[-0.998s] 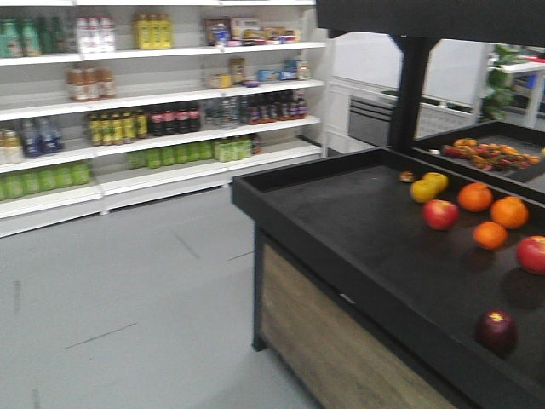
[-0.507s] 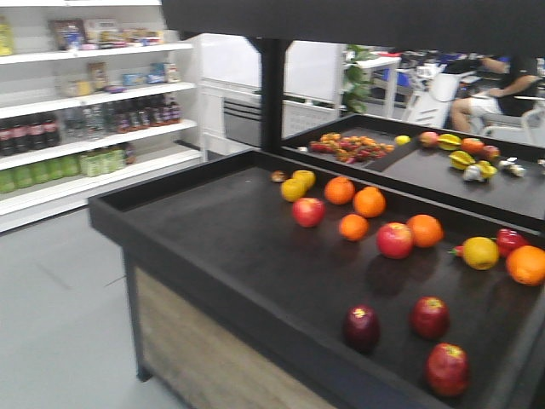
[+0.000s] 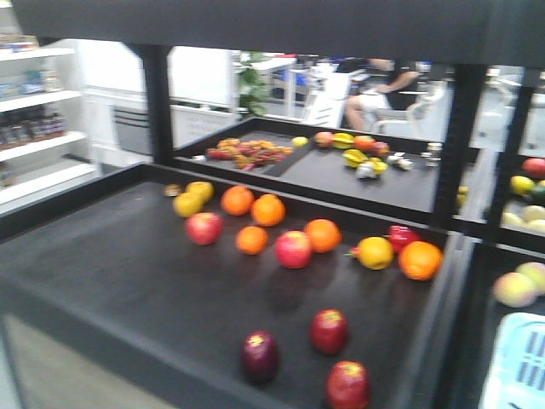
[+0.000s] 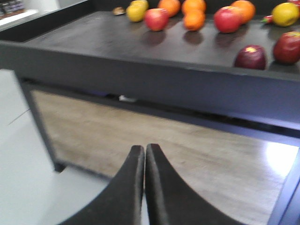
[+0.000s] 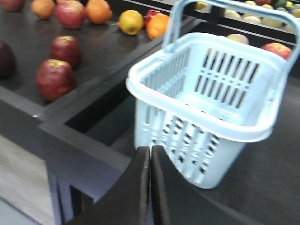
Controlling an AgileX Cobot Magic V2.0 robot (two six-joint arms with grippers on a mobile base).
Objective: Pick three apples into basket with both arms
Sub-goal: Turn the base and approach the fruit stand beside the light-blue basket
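Observation:
Several red apples lie on the black display table (image 3: 102, 281): three near its front edge (image 3: 329, 331), (image 3: 260, 355), (image 3: 347, 384) and two farther back (image 3: 204, 227), (image 3: 293, 249). Only a corner of the pale blue basket (image 3: 515, 366) shows at the bottom right. In the right wrist view the basket (image 5: 211, 98) stands empty in the neighbouring bin, just beyond my shut right gripper (image 5: 150, 149), with apples (image 5: 56, 78), (image 5: 65, 49) to its left. My left gripper (image 4: 144, 147) is shut and empty, low in front of the table's wooden side panel, with apples (image 4: 251, 57), (image 4: 287, 47) on the table above.
Oranges (image 3: 268, 209), (image 3: 421, 260), yellow fruit (image 3: 375, 252) and a red pepper (image 3: 400, 236) sit among the far apples. A raised rim (image 5: 70, 126) separates table and basket bin. Rear bins hold more fruit (image 3: 358, 153). A person (image 3: 383, 94) sits behind. Shelves (image 3: 34, 128) stand at the left.
The front view has swung to the right. The drink shelves slid off to the left, the fruit table now fills the frame, and the basket corner has come in at the bottom right.

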